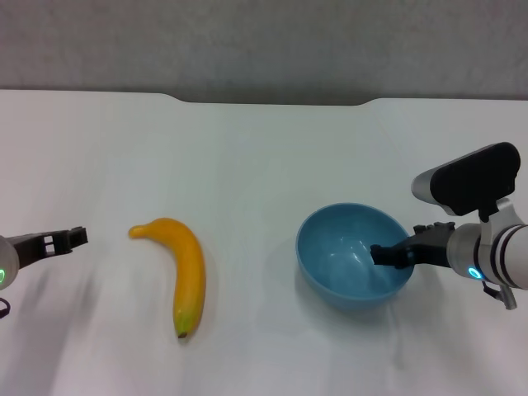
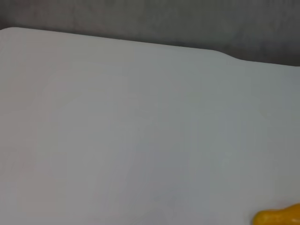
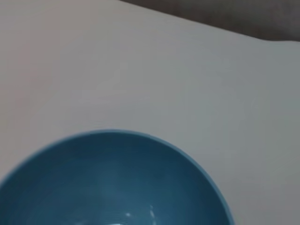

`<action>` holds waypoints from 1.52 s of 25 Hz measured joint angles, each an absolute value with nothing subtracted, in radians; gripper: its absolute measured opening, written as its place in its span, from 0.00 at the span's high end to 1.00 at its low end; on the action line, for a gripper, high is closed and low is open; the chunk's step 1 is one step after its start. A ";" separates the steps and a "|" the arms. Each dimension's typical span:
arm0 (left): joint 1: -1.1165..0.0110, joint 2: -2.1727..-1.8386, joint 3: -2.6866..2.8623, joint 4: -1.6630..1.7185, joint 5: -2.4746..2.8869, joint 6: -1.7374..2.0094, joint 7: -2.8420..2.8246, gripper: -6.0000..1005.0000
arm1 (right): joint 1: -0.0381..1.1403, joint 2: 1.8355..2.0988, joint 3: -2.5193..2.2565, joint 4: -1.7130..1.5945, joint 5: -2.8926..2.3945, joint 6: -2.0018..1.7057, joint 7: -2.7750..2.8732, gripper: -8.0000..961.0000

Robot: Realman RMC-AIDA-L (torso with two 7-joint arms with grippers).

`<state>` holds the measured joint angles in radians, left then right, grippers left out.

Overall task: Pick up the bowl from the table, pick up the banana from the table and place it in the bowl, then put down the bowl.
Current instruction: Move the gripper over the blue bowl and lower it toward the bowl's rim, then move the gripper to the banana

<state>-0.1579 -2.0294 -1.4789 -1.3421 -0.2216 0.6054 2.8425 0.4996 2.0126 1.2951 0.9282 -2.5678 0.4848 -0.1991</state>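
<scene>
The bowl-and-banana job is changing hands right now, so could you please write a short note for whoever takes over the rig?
Right end effector: at the light-blue bowl's right rim, one finger reaching inside; grip not confirmed, and I cannot tell whether the bowl is lifted.
Left end effector: raised over the white table, left of the banana, apart from it.
Banana: lying on the table, left of the bowl, untouched.
Done: right arm is at the bowl.
Left: secure and lift the bowl, pick the banana, place it in the bowl, set the bowl down.
</scene>
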 joint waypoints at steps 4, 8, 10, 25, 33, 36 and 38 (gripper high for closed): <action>-0.158 -2.029 -1.475 -1.343 -0.220 0.603 2.843 0.21 | 0.506 2.013 1.286 0.912 -2.568 0.466 -0.196 0.10; -0.158 -2.029 -1.477 -1.343 -0.220 0.602 2.842 0.21 | 0.506 2.014 1.282 0.903 -2.567 0.445 -0.194 0.11; -0.158 -2.029 -1.477 -1.343 -0.220 0.602 2.842 0.21 | 0.506 2.014 1.275 0.901 -2.559 0.440 -0.194 0.12; -0.143 -2.029 -1.480 -1.344 -0.219 0.587 2.842 0.21 | 0.494 2.009 1.218 0.909 -2.552 0.402 -0.204 0.33; -0.139 -2.029 -1.477 -1.344 -0.219 0.579 2.842 0.21 | 0.474 2.011 1.227 0.922 -2.553 0.392 -0.204 0.81; -0.136 -2.029 -1.475 -1.344 -0.219 0.576 2.842 0.21 | 0.461 2.010 1.229 0.936 -2.552 0.380 -0.202 0.83; -0.135 -2.029 -1.473 -1.344 -0.219 0.574 2.842 0.21 | 0.452 2.010 1.231 0.949 -2.552 0.377 -0.200 0.84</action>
